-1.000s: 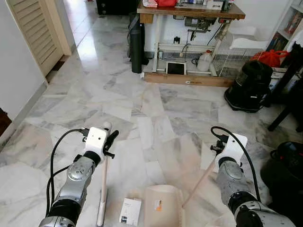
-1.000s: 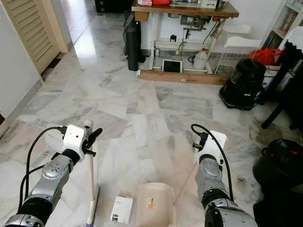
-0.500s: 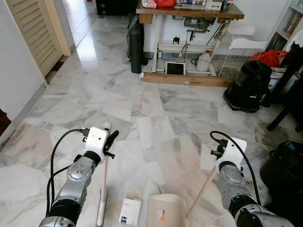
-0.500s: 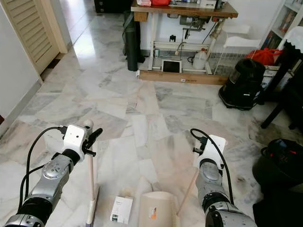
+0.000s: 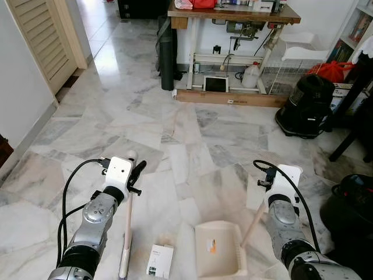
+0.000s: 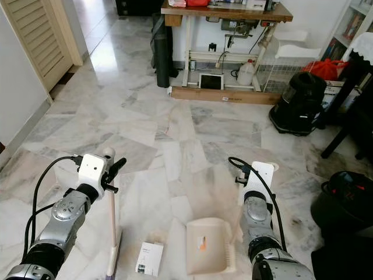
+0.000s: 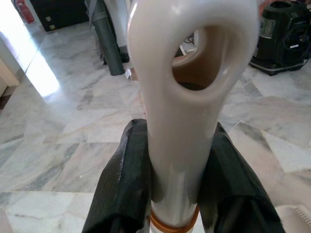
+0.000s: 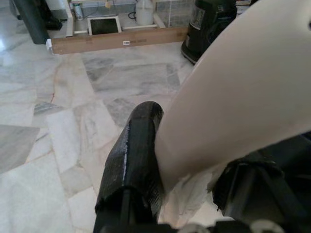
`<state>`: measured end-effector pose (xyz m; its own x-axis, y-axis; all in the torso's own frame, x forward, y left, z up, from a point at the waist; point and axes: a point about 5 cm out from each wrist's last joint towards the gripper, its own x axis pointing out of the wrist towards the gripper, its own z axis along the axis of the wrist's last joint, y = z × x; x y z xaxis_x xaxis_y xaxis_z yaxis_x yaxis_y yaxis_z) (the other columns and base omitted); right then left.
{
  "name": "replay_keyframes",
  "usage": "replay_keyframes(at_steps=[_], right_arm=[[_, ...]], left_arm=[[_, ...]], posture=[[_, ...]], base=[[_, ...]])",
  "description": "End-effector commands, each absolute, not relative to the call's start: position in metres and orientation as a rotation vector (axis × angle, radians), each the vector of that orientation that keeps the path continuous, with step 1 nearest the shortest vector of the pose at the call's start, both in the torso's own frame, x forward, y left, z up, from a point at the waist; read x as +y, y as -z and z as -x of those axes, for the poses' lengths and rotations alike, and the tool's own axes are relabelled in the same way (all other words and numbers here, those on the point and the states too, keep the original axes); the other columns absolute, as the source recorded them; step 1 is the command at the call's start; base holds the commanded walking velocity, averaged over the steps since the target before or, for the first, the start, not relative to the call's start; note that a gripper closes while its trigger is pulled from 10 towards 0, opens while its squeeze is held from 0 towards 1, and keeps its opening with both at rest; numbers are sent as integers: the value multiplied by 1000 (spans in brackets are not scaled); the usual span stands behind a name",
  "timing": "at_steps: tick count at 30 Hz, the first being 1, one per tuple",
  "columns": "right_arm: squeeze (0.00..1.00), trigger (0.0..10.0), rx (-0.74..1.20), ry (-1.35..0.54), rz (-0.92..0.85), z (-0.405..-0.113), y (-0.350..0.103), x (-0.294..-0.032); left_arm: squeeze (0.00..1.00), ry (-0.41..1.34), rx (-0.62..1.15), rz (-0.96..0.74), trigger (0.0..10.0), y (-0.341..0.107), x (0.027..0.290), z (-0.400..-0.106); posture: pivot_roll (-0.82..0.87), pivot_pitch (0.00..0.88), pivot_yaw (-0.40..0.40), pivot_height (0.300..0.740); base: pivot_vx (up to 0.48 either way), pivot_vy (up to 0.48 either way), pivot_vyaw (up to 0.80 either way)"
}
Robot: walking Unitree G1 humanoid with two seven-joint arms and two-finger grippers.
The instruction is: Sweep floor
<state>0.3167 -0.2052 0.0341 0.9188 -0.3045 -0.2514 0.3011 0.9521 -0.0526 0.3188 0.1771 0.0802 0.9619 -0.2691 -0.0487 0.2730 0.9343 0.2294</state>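
Left gripper (image 7: 175, 194): lower left of the head views, black fingers (image 7: 124, 194) clamped on either side of the broom handle.
Broom (image 5: 127, 227): cream handle stands nearly upright from the gripper down to the floor; its looped top end fills the left wrist view.
Right gripper (image 5: 265, 195): lower right of the head views, closed on the dustpan handle, one black finger (image 8: 133, 165) pressed against the cream shaft.
Dustpan (image 5: 218, 248): cream pan flat on the floor at bottom centre, its handle slanting up to the right gripper.
Small box (image 5: 159, 261): white, lying on the floor between the broom and the dustpan, apart from both.
Floor (image 5: 175, 134): pale marble, open across the middle and upper left of the frame.
Edges: louvred door (image 5: 44, 41) and wall at far left; worktable (image 5: 233, 14) with clutter beneath along the top; black vacuum cleaner (image 5: 306, 105) at upper right; dark bin (image 5: 355, 204) at the right edge.
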Motion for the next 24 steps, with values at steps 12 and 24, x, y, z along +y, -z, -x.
replay_keyframes(at_steps=[12, 24], right_arm=[[0, 10000, 319, 313, 12, -314, -28, -204], [0, 10000, 243, 342, 8, -318, -37, -208]], left_arm=[[0, 304, 11, -268, 10000, -83, 174, -322], [0, 301, 34, -266, 10000, -80, 175, -322]], posture=[[40, 0, -44, 740], [41, 0, -40, 740]], base=[[0, 0, 0], [0, 0, 0]])
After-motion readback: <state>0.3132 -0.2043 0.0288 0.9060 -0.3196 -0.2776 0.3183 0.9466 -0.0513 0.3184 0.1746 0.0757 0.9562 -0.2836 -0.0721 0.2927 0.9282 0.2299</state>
